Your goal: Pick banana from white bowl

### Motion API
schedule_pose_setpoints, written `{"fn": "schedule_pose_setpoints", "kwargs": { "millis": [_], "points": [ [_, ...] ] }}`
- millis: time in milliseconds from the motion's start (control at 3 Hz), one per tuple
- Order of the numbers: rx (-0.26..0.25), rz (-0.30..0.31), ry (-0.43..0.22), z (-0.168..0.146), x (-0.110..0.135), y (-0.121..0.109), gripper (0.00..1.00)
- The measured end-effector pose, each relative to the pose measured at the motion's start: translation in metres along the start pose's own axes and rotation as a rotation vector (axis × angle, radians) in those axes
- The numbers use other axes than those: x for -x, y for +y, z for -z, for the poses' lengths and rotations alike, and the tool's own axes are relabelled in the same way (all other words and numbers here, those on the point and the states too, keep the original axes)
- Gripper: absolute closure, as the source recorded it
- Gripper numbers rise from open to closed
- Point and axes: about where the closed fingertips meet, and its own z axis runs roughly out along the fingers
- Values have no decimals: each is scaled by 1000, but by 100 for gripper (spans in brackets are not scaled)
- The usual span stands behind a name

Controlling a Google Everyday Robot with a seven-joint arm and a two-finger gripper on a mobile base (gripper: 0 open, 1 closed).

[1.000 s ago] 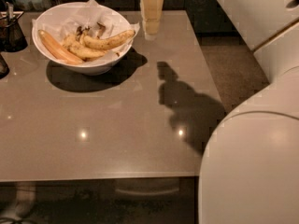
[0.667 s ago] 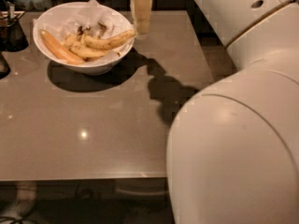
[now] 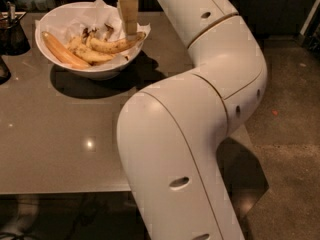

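- Dark container [image 3: 12, 34]: stands on the table's far left edge, apart from the bowl.
- Table [image 3: 60, 134]: grey, glossy top that carries the container and the bowl.
- White bowl [image 3: 95, 74]: sits at the table's far left area and is lined with crumpled white paper [image 3: 100, 9].
- Orange banana [image 3: 62, 50]: smooth, and lies along the bowl's left side.
- Short bananas [image 3: 82, 53]: spotted, and lie in the middle of the bowl.
- Banana [image 3: 117, 46]: long, curved and speckled. It lies inside the bowl on the right, with its right end at the rim.
- Gripper [image 3: 130, 28]: points down over the bowl's right side, directly above the banana. Contact cannot be confirmed, but it is spread open.
- Arm [image 3: 200, 109]: large and white. It bends across the right foreground and reaches back to the bowl.
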Motion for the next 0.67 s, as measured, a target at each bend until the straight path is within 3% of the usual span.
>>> {"fn": "schedule_pose_setpoints", "kwargs": {
  "millis": [333,667],
  "points": [
    [-41,-4,-13,-2,3,-12,0],
    [-35,-40,-77,-11,1,-11,0]
  ]
}}
